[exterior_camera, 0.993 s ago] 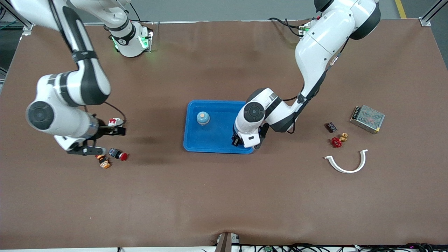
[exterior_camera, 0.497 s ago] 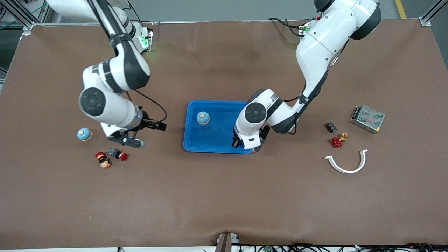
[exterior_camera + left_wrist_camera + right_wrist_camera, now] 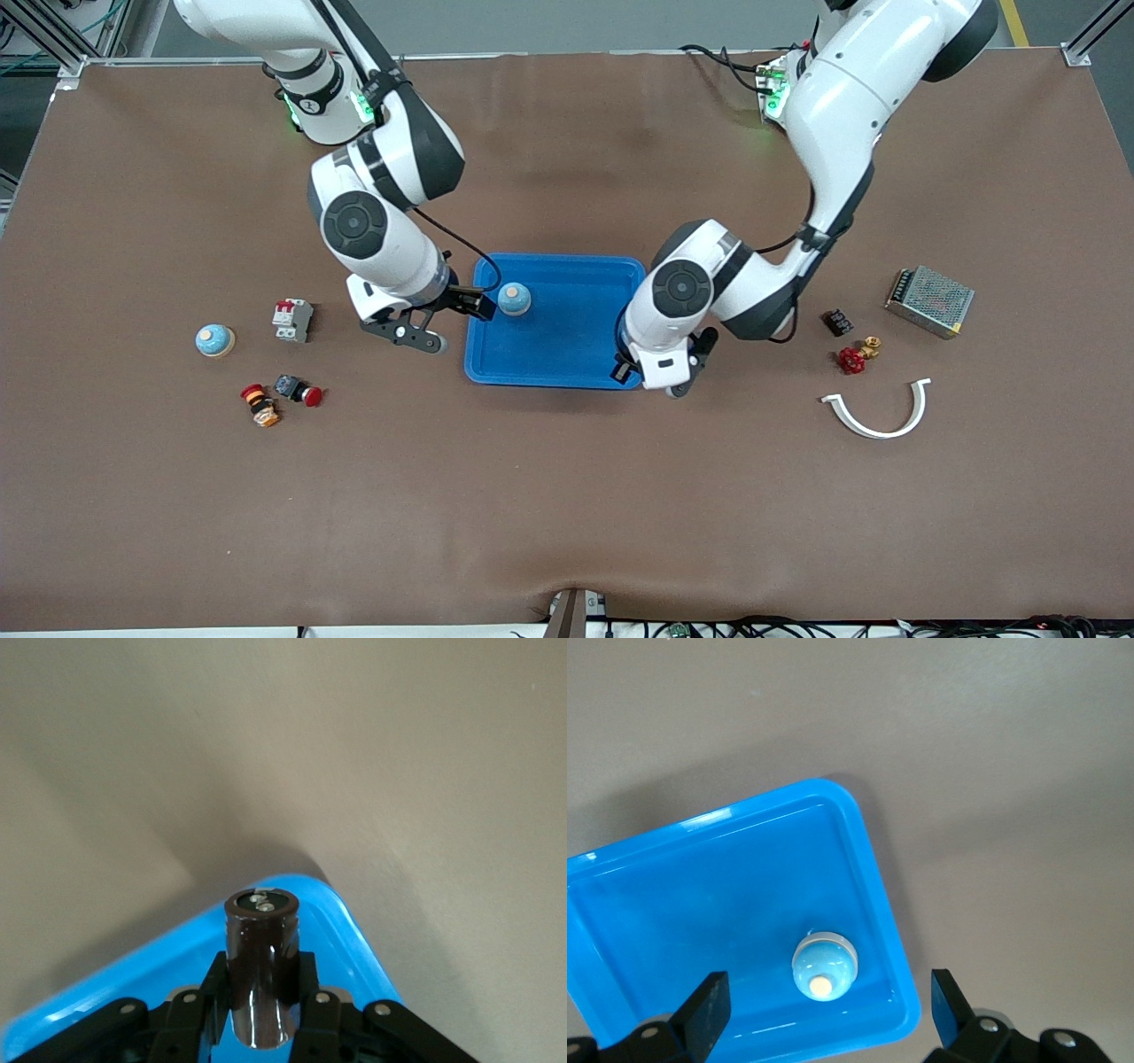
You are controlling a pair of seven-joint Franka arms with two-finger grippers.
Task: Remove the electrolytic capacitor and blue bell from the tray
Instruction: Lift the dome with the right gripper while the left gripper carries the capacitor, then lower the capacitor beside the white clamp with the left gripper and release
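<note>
the left gripper [image 3: 640, 369] hangs over the corner of the blue tray [image 3: 567, 354] nearest the front camera at the left arm's end, its fingers [image 3: 306, 992] pinching a dark brown capacitor [image 3: 260, 966] that stands upright between them, its top with two small terminals showing. the right gripper [image 3: 447, 321] sits over the tray's edge at the right arm's end, its fingers [image 3: 709, 1008] spread wide with nothing between them. inside the tray, close to that edge, a blue bell [image 3: 514, 299] with a pale button on top stands on the tray floor. a second blue bell [image 3: 214, 339] sits on the table [image 3: 567, 496] well toward the right arm's end, with a white and red breaker [image 3: 291, 319] beside it and two small push buttons [image 3: 282, 397] a little nearer the front camera. toward the left arm's end lie a metal mesh box [image 3: 929, 300], a red valve [image 3: 854, 356] and a white curved piece [image 3: 838, 406].
</note>
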